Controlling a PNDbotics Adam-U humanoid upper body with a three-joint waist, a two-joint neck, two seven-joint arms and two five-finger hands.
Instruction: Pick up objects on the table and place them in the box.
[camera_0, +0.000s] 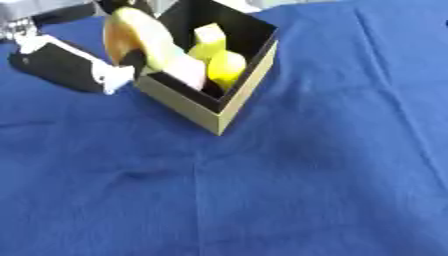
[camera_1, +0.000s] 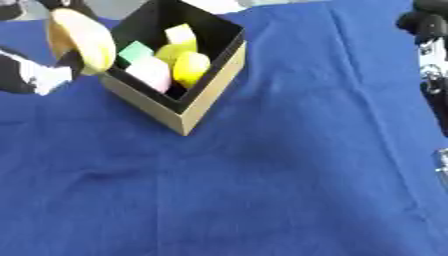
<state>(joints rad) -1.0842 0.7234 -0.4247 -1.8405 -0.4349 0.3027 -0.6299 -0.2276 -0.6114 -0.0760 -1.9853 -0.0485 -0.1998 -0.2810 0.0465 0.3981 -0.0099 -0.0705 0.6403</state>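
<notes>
A blue cloth covers the table. A box, tan outside and black inside, stands at upper left with one corner toward the camera.

Contents of the box: a yellow round piece, a pale yellow block, a green block and a pink block. They lie close together against the near walls. A further yellowish shape sits behind the round piece; it cannot be identified.

The left hand, black with white parts, comes in from the upper left edge. It is at the box's left wall and carries a yellow curved object, orange on one side. The object is raised over the box's left rim, partly overlapping the opening. The fingers appear wrapped about its lower end, though the exact grip is blurred.

The right arm shows only at the right edge of the right eye view. Whether the right hand is open or closed cannot be told.
</notes>
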